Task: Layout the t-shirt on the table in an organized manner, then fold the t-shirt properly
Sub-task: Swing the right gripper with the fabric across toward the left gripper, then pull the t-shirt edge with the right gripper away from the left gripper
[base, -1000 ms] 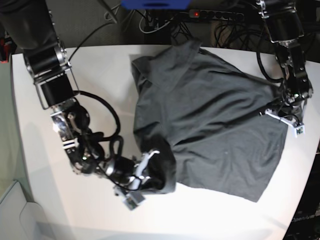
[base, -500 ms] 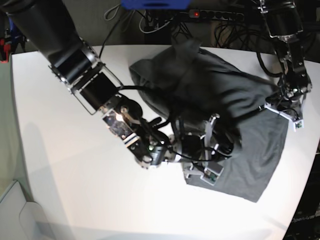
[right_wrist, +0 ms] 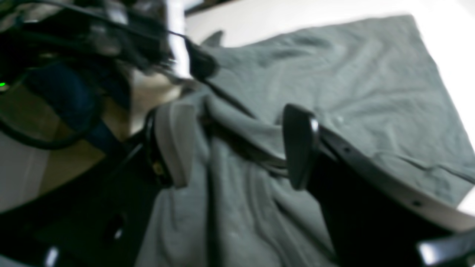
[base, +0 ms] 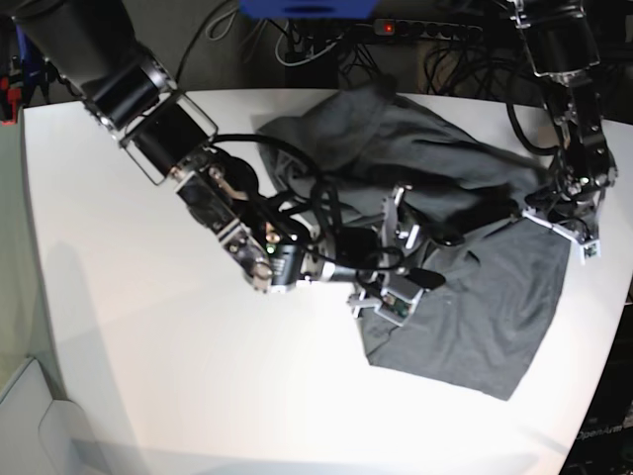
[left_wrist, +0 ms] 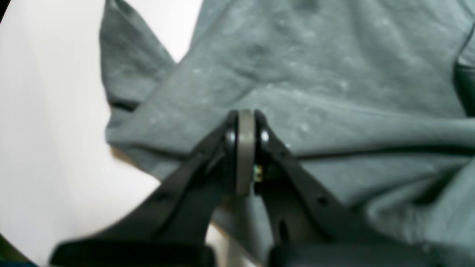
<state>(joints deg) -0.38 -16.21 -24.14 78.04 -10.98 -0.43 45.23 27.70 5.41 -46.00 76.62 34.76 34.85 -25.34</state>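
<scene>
Charcoal-grey cloth, the t-shirt (base: 465, 257), lies bunched on the far-right part of the white worktop (base: 148, 346), one flap carried over its middle so that it sits doubled and ridged rather than flat. In the base view the right claw (base: 401, 259) hovers over the shirt's centre at the end of an arm reaching in from the upper left. Its wrist view shows the jaws standing well apart, a raised fold of cloth lying loose below and beyond them, touching neither pad (right_wrist: 174, 142); nothing is clamped. The left claw (left_wrist: 245, 148) sits at the shirt's right edge, jaws pressed fully together. Its tip rests against a fold of fabric, but whether any cloth is pinched between the jaws cannot be told from these views. The main risk, as I judge it, is that the released flap has landed crooked: the crease looks slanted and lumpy, so the fold could end up uneven. A second risk is snagging: should the right arm pull away low, the open fingers could catch the loose ridge and drag the fold open. If the left claw does hold the edge and lets go early, the shirt could slide.
</scene>
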